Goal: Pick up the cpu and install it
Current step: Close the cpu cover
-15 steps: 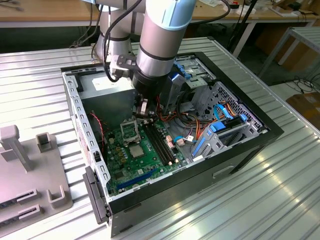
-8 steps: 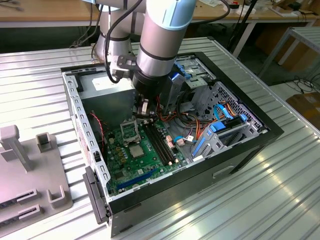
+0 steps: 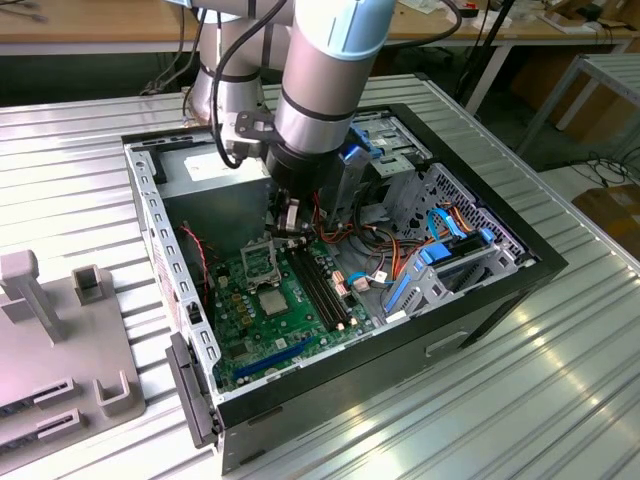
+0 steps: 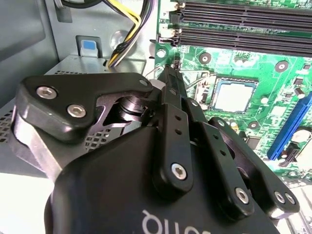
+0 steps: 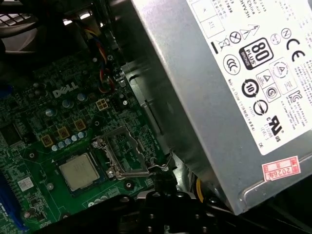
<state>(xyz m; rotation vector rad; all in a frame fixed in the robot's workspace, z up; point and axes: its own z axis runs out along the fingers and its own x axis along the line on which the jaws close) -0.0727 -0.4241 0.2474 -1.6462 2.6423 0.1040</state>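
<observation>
The cpu (image 3: 273, 300) lies flat in its socket on the green motherboard (image 3: 262, 330), silver-grey top up; it shows as a pale square in the second wrist view (image 4: 235, 95) and the first wrist view (image 5: 78, 171) too. Just beside it, on the side toward the gripper, the socket frame (image 5: 124, 151) stands swung open, its metal window bare and its lever (image 5: 146, 170) lying along one edge. One cpu and one frame are in sight.

The gripper (image 4: 174, 66) hangs inside the open computer case (image 3: 500, 290), a little above the board and near the raised frame, apart from the cpu. In the second wrist view its two black fingers (image 4: 171, 92) run together to a narrow tip with no gap visible between them and nothing held; whether that tip touches the lever cannot be told.

Beyond the gripper sits one grey power supply (image 5: 219, 87). Four dark memory slots (image 3: 322, 285) run alongside the socket, and one blue expansion slot (image 4: 292, 124) lies past the cpu.
</observation>
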